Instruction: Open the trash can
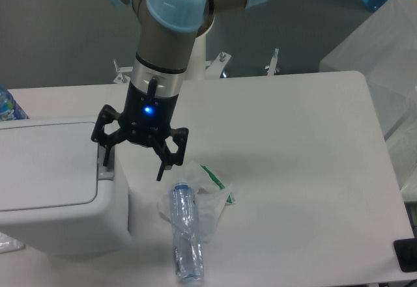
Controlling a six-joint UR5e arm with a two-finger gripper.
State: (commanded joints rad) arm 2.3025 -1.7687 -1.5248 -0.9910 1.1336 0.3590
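Large white rigid plastic box-shaped trash can (58, 189) at left of white tabletop (293, 170), lid shut. Black two-finger gripper (130, 166) spread wide, empty, over right edge. Probably light, stiff; best pressed at latch, not gripped.

Joints: my arm (171, 36) has grey rounded housings with pale blue end caps.
Wrist: a silver ring with small markings sits above a black collar.
Light: one blue lamp glows on the black body.
Gripper (132, 158): mine is black, with two thin linked fingers.
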